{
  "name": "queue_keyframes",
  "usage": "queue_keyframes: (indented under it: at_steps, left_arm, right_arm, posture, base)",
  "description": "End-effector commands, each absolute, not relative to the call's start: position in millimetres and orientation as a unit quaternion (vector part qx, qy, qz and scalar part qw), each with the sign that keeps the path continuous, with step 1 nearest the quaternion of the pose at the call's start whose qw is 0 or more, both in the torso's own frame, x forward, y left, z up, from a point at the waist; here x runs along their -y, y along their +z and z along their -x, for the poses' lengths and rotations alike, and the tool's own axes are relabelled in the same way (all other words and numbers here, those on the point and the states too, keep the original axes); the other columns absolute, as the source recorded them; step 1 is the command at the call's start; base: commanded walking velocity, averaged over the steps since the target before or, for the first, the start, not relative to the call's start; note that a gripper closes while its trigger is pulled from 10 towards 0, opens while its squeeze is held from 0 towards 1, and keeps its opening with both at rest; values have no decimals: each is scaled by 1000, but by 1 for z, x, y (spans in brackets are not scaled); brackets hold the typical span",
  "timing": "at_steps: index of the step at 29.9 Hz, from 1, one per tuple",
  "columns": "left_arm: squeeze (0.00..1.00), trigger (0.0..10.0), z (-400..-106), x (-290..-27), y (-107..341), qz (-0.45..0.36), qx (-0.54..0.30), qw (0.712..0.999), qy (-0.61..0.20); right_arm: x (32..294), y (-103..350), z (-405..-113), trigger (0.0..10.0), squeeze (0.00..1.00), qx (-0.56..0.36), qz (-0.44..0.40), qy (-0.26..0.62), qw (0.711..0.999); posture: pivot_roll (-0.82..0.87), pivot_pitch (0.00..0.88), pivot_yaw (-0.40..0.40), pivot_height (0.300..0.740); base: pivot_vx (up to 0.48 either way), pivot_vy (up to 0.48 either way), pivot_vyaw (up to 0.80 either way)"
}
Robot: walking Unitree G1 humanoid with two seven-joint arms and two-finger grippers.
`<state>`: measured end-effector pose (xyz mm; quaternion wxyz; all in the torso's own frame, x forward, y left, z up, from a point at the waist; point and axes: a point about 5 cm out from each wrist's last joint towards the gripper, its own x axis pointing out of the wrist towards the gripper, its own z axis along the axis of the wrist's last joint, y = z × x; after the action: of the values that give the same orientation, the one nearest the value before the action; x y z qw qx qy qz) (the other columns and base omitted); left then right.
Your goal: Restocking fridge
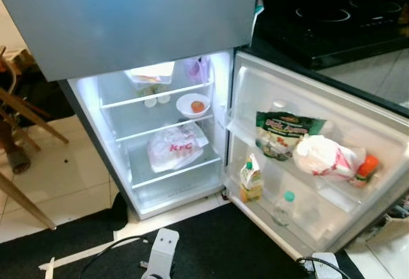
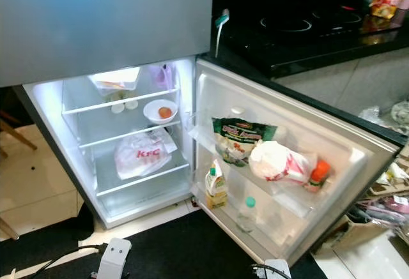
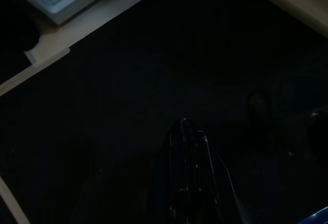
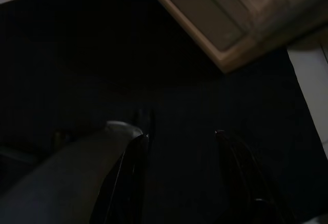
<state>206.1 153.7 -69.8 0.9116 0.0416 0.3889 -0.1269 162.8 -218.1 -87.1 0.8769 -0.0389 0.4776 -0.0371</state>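
The fridge's lower door (image 1: 319, 164) stands wide open to the right. Inside, a white bowl (image 1: 193, 105) with something orange sits on the middle shelf. A white KFC bag (image 1: 174, 148) lies on the shelf below, and a white tray (image 1: 150, 75) and a purple bag (image 1: 197, 68) are on top. The door racks hold a green packet (image 1: 281, 132), a white and pink bag (image 1: 326, 156), an orange-capped bottle (image 1: 365, 169), a small carton (image 1: 251, 180) and a green-capped water bottle (image 1: 283, 209). My left gripper (image 3: 185, 126) hangs shut over the dark mat. My right gripper (image 4: 179, 134) hangs open and holds nothing.
A black mat (image 1: 211, 247) lies before the fridge, with pale tiles (image 1: 57, 177) to its left. Wooden chair legs (image 1: 19, 113) stand at the far left. A black cooktop (image 1: 332, 17) sits on the counter beyond the door. Bags and clutter (image 2: 383, 209) lie at the right.
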Motion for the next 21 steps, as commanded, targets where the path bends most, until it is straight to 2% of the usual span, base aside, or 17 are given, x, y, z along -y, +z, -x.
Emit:
queue_keyframes:
  at_steps: [1, 7, 21]
  left_arm:
    - [0, 10000, -202, -158, -72, -60, -402, 903, -136]
    - [0, 10000, -202, -157, -72, -58, -400, 905, -134]
    - [0, 10000, -202, -154, -73, -53, -400, 904, -138]
  right_arm:
    - [217, -88, -161, 10000, 0, -481, 40, -36, 875]
    - [219, -88, -160, 10000, 0, -480, 42, -40, 875]
    - [220, -88, -158, 10000, 0, -482, 45, -41, 874]
  posture:
    - [-95, 82, 33, 740]
    - [-98, 74, 38, 740]
    - [-102, 60, 34, 740]
  base:
    - [0, 0, 0]
    - [0, -92, 0]
    - [0, -361, 0]
